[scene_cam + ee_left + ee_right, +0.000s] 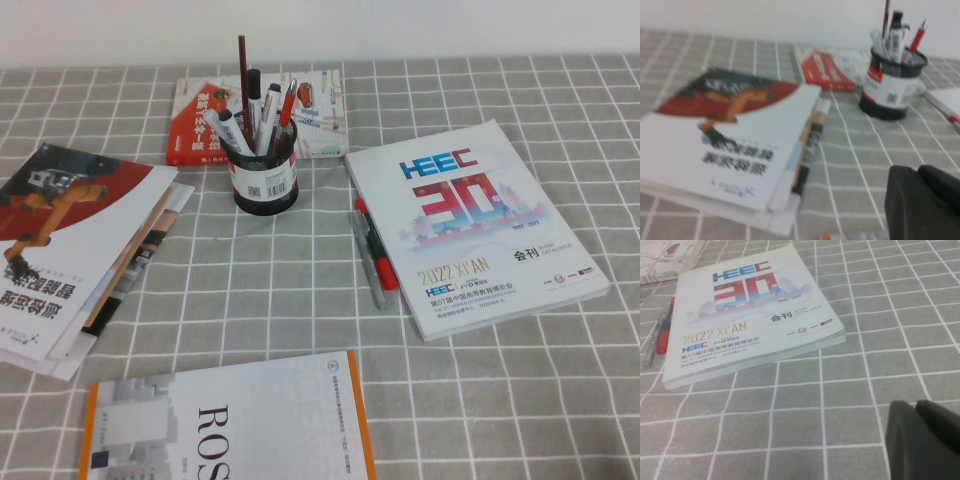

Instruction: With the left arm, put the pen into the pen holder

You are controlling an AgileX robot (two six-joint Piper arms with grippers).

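The black mesh pen holder (265,180) with a white barcode label stands at the back middle of the table, also in the left wrist view (888,89). Several pens stand in it, among them white markers. The printed edge of a lower magazine sticks out along the right edge of the magazine stack. My left gripper (919,171) is shut and empty, low over the cloth, nearer to me than the holder. My right gripper (916,405) is shut and empty, nearer to me than the white catalogue. Only a bit of my right arm shows in the high view.
A magazine stack (70,240) lies at the left. A red and white book (200,120) lies behind the holder. A white catalogue (470,220) lies at the right, with a grey pen (367,262) and a red pen (375,245) beside it. Another booklet (230,425) lies at the front.
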